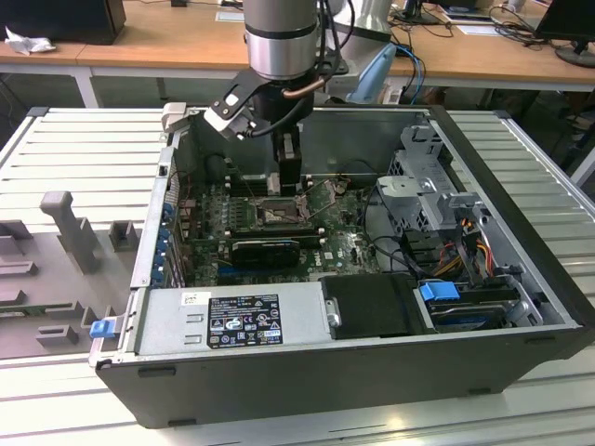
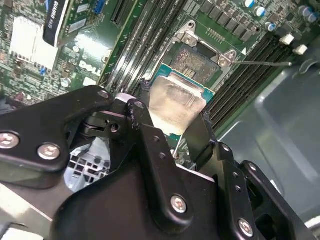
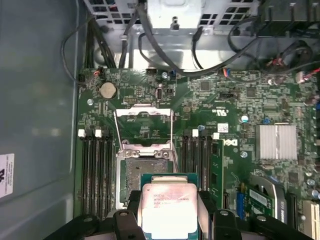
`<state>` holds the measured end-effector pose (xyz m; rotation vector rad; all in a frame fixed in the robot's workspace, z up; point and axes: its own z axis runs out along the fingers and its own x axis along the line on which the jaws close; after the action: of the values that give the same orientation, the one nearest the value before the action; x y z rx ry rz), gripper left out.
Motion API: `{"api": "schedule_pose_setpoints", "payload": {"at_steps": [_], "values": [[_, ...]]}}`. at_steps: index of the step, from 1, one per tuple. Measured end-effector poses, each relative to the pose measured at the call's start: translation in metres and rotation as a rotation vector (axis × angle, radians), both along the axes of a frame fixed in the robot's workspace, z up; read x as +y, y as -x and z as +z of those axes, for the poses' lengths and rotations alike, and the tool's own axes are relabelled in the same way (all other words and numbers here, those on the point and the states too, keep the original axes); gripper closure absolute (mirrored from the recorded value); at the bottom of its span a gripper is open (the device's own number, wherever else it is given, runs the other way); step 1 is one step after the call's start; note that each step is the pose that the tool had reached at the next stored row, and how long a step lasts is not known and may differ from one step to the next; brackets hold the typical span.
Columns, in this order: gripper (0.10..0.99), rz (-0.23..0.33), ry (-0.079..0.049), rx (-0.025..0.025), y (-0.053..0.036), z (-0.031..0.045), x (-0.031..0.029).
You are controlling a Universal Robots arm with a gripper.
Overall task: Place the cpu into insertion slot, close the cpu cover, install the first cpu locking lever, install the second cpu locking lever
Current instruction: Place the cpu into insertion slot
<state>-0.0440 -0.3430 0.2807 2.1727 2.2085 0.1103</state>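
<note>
The exterior view looks down from well back on the whole computer case (image 1: pixel 279 372); both wrist views look from close above at its socket (image 2: pixel 197 60) (image 3: pixel 142 175) (image 1: pixel 277 212), which all three share

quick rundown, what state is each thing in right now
cpu: gripped, not yet seated in the slot
gripper: shut on the cpu
insertion slot: empty, uncovered
cpu cover: swung open
computer case: side open

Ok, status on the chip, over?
Gripper shut on chip, held over the socket, not seated. Cover open, laid back. Nothing seen blocking the socket.
</note>
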Motion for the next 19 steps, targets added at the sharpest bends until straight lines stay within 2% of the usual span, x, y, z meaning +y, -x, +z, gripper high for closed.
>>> {"api": "schedule_pose_setpoints", "payload": {"at_steps": [13,16,19], "values": [[0.557,0.0,0.0,0.0,-0.0001,-0.0286,0.0048],[0.557,0.0,0.0,0.0001,0.0,-0.0376,0.007],[0.557,0.0,0.0,0.0001,0.0,-0.0436,0.0099]]}}
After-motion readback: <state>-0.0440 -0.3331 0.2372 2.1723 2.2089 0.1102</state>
